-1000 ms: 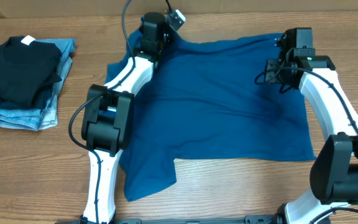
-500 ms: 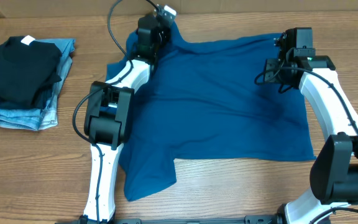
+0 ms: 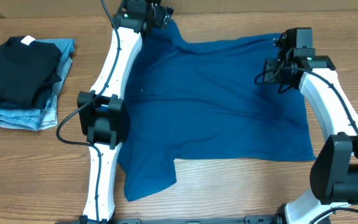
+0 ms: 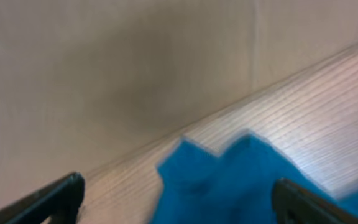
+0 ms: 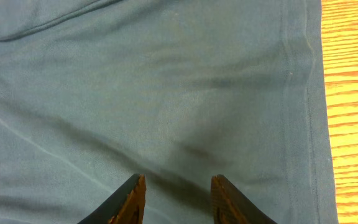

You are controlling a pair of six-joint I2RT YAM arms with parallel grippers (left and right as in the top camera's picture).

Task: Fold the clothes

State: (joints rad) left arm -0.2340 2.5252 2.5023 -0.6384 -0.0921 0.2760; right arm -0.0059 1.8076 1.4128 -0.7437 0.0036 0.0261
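Note:
The clothes, one teal-blue shirt (image 3: pixel 216 106), lie spread flat over the middle of the table, with one sleeve (image 3: pixel 148 177) towards the front left. My left gripper (image 3: pixel 159 12) is stretched to the far back edge above the shirt's back-left corner. In the left wrist view that gripper (image 4: pixel 179 190) is wide open, and the blurred corner of the shirt (image 4: pixel 229 183) lies below and between the fingers, ungripped. My right gripper (image 3: pixel 281 71) hovers over the shirt's back right part. Its fingers (image 5: pixel 182 199) stand apart over flat fabric (image 5: pixel 166 93) near the hem (image 5: pixel 297 93), holding nothing.
A folded black garment (image 3: pixel 17 65) lies on light-blue jeans (image 3: pixel 27 115) at the left side of the table. A brown wall (image 4: pixel 117 68) rises right behind the table's back edge. Bare wood (image 5: pixel 353 93) shows beside the shirt's hem.
My left gripper has opened wide, let go of the shirt's back-left corner and reached farther back; that corner now lies drawn out towards the back edge. The right arm has not moved.

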